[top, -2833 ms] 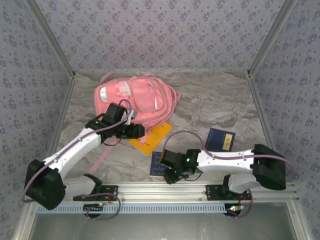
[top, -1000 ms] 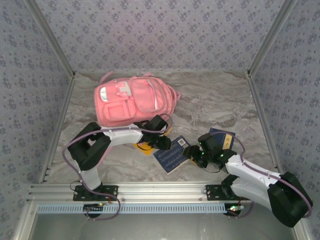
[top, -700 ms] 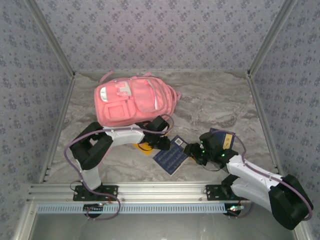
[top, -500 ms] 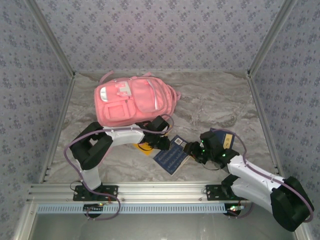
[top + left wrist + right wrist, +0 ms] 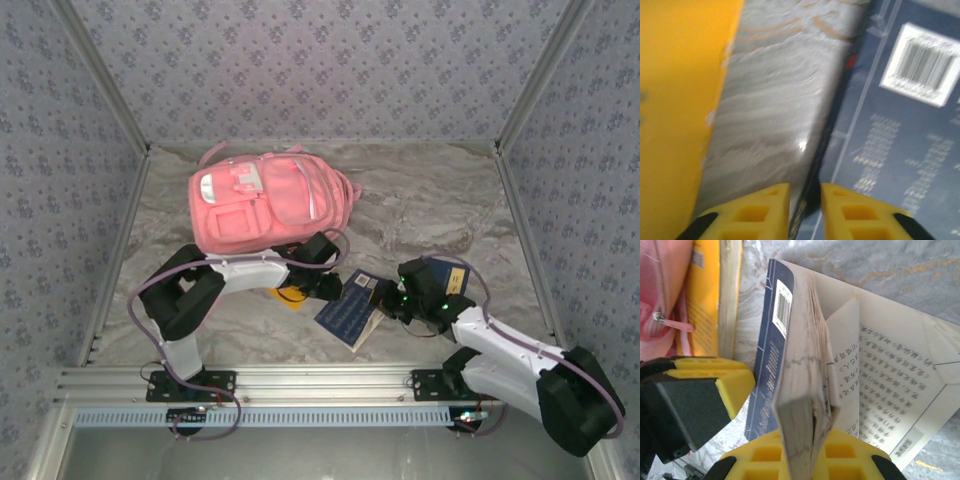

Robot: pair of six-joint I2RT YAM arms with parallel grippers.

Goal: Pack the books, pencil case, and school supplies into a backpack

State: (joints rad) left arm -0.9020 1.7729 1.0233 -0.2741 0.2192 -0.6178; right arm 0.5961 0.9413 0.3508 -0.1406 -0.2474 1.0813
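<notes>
From above, we are seeing the navy book (image 5: 348, 318) lying tilted on the counter (image 5: 430, 210) near the backpack (image 5: 265, 205) — at the left wrist, the left fingers (image 5: 765, 210) are straddling its cover edge, though we cannot tell whether they are pinching it — and at the right wrist, the right fingers (image 5: 765, 460) are clenching its pages.

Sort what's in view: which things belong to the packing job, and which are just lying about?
Job: backpack; yellow book; tilted navy book; second navy book, farther right.
Just there: table, rail, walls, all fixtures.
</notes>
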